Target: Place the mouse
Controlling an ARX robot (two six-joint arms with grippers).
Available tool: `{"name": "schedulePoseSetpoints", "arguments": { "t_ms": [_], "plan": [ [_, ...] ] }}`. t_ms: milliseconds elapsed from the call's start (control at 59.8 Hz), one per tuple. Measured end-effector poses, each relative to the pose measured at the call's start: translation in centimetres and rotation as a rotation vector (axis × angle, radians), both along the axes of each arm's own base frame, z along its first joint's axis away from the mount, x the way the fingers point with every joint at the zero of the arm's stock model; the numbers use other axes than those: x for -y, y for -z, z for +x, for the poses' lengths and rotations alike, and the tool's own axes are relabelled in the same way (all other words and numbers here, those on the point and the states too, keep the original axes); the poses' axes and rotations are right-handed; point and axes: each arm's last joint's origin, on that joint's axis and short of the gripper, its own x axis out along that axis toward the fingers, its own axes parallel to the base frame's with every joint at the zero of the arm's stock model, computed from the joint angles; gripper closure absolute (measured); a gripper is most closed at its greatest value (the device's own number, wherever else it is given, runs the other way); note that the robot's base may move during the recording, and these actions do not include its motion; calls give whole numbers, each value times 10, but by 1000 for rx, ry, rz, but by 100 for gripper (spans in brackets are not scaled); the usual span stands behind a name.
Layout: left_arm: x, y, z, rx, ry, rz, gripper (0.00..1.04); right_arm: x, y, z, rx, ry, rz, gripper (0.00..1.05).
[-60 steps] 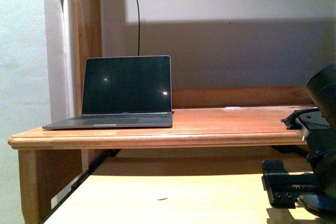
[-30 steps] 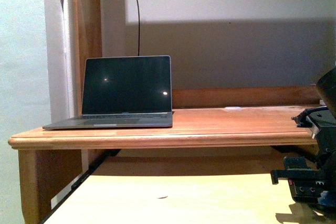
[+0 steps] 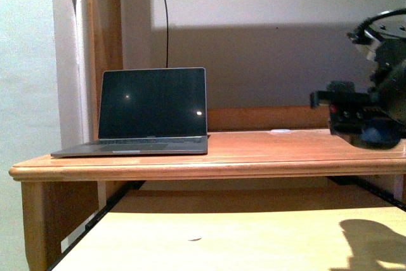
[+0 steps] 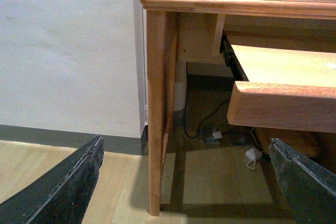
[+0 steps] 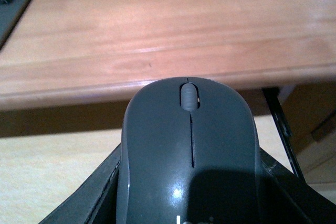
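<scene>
Wooden desk top [image 3: 254,150] spans the front view, with a paler pull-out shelf [image 3: 222,239] below it and a grey wall behind. 1 open laptop [image 3: 152,103], screen dark, sits on the left part of the desk top. 1 black cable [image 3: 166,17] hangs down the wall above it.

Right side:
- The right gripper [image 3: 346,115] is at the right edge of the front view, level with the desk top and well apart from the laptop.
- The mouse [image 5: 189,156] is clamped between its 2 fingers [image 5: 89,192], 1 against each flank.
- The scroll wheel faces up and points toward the desk top.
- In the right wrist view the nose of the mouse overlaps the rounded front edge of the desk top. A corner of the laptop keyboard shows at the far corner of the frame.
- In the front view the mouse [image 3: 379,136] shows as a dark rounded shape under the gripper. It is held in the air in front of the desk top's edge, well above the pull-out shelf.
- 1 shadow [image 3: 374,239] falls on the pull-out shelf beneath.

Left side:
- The left gripper [image 4: 184,192] is low, beside the desk leg [image 4: 157,119].
- Its 2 fingers [image 4: 63,187] are spread wide with nothing between them.
- Loose cables [image 4: 210,129] lie on the floor under the desk.
</scene>
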Motion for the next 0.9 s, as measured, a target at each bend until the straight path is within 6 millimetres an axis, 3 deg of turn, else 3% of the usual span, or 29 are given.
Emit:
{"name": "schedulePoseSetpoints", "arguments": {
  "t_ms": [84, 251, 351, 569, 904],
  "plan": [
    [0, 0, 0, 0, 0, 0, 8, -26, -10, 21, 8, -24, 1, 48],
    [0, 0, 0, 0, 0, 0, 8, -75, -10, 63, 7, -34, -42, 48],
    [0, 0, 0, 0, 0, 0, 8, -92, -8, 80, 7, -26, -69, 48],
    [0, 0, 0, 0, 0, 0, 8, -110, 5, 111, 5, 22, -102, 49],
    [0, 0, 0, 0, 0, 0, 8, -134, 34, 135, -7, 53, -133, 49]
  ]
}}
